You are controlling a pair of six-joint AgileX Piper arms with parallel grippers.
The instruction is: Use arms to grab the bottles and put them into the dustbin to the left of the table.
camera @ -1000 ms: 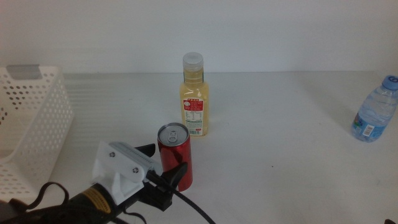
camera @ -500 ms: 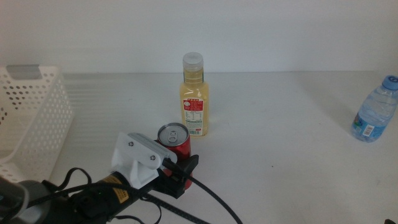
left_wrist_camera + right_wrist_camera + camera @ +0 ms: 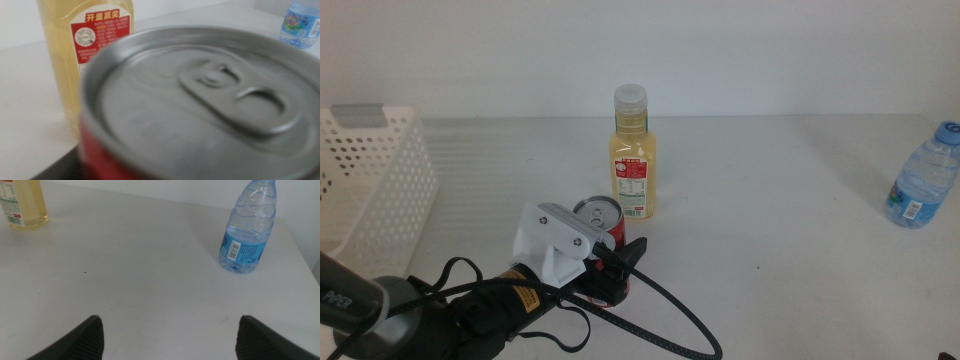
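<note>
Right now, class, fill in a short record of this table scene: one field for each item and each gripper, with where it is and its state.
red can: upright, middle of the table, in front of the juice bottle
left gripper: at the can, jaws on either side of it
juice bottle: upright, white cap on
water bottle: upright, at the table's right edge, untouched
dustbin: white perforated basket at the left
right gripper: open over bare table, short of the water bottle
</note>
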